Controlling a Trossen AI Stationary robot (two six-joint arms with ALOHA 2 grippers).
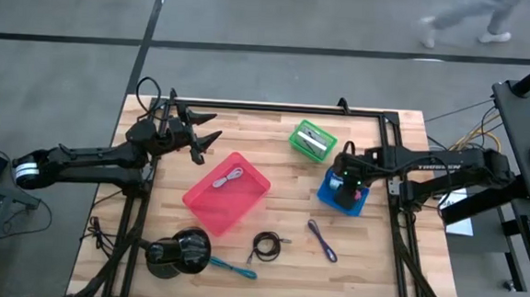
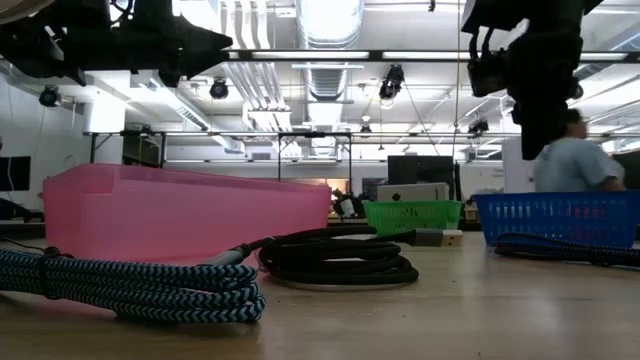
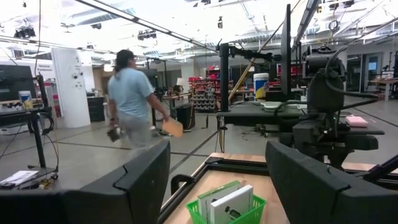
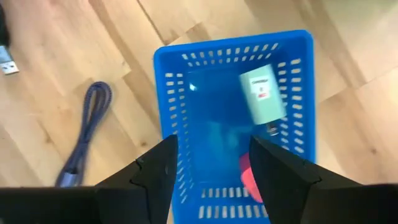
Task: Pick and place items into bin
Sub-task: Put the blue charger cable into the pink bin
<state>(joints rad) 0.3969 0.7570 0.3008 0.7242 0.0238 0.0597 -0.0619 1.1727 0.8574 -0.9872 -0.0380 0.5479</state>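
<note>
My right gripper [image 4: 212,144] hangs open above a blue basket [image 4: 174,74], pointing steeply down; nothing is between its fingers. In the basket lie a whitish plug block [image 4: 262,93] and a red piece [image 4: 247,175]. A purple cord [image 1: 322,239] lies on the table beside the basket, a black coiled cord [image 1: 265,246] nearer the front, and a teal braided cord [image 1: 232,268] at the front edge. The pink bin [image 1: 208,209] holds a whitish cord [image 1: 232,176]. My left gripper [image 1: 203,137] waits open, raised at the far left.
A green basket [image 1: 295,132] with a packet stands at the far middle. A large black round object [image 1: 177,252] sits at the front left. A black frame rail [image 1: 277,110] runs along the far edge. A person [image 3: 134,99] walks in the room beyond the table.
</note>
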